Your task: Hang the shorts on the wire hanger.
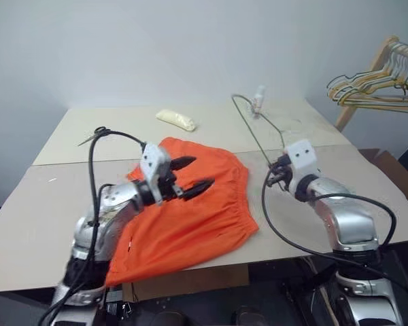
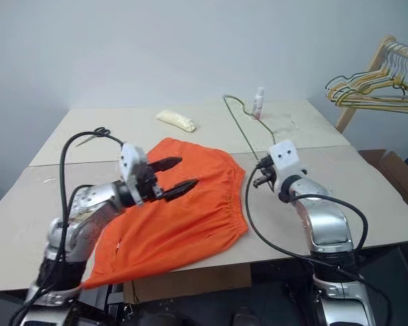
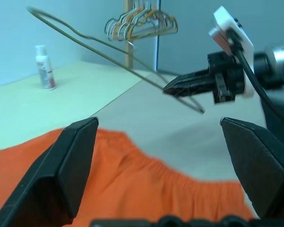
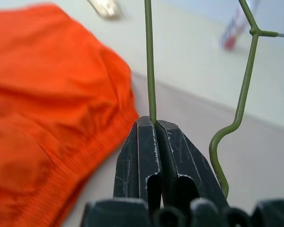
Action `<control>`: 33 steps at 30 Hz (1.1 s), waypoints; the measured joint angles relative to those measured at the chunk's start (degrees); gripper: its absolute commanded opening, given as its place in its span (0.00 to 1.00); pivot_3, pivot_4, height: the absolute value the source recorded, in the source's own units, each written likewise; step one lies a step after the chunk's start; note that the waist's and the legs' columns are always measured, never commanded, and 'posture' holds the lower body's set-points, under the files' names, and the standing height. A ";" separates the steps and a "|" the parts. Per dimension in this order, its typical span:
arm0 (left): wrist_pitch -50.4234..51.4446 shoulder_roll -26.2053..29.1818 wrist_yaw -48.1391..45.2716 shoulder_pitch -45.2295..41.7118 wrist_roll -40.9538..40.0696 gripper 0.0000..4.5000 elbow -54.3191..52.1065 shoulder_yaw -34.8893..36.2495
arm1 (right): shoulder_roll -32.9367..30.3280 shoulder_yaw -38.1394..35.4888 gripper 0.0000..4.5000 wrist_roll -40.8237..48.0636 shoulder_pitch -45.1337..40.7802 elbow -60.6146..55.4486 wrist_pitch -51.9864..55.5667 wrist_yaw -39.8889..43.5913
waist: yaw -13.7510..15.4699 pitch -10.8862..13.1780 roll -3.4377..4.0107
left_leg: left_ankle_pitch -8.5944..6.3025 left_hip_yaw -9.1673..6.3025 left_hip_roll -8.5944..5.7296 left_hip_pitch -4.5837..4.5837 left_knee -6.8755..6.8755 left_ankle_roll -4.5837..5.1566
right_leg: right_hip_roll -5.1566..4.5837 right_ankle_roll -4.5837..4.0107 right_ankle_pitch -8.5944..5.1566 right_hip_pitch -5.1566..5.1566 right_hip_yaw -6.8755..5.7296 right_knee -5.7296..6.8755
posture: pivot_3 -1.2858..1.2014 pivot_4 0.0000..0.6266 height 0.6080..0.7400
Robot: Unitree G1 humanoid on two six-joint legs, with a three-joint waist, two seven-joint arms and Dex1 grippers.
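The orange shorts [image 1: 190, 217] lie spread on the table, with one end hanging over the front edge. My left gripper [image 1: 202, 173] hovers open just above their middle, with nothing between its fingers; its wrist view looks over the gathered waistband [image 3: 146, 184]. To the right of the shorts, my right gripper [image 1: 275, 170] is shut on the wire hanger [image 1: 256, 136]. It holds the hanger raised off the table, hook end toward the right. In the right wrist view the thin olive wire [image 4: 149, 61] runs out from between the closed fingertips [image 4: 144, 137].
A small white bottle [image 1: 259, 99] and a pale yellow bundle [image 1: 176, 119] sit at the back of the table [image 1: 47, 204]. A wooden rack with bunched hangers [image 1: 381, 85] stands off the table's far right corner. A cardboard box [image 1: 394, 173] lies right of the table.
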 measured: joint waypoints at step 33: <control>8.93 -17.55 26.32 -10.88 -18.99 0.00 7.98 15.33 | 2.11 10.27 0.06 -7.68 8.16 -3.78 -26.37 3.31 | -0.26 0.01 -0.03 | 0.12 0.04 -0.12 0.00 0.25 -0.24 | 0.00 0.06 0.05 0.07 0.10 -0.02 | 0.55 0.00 1.00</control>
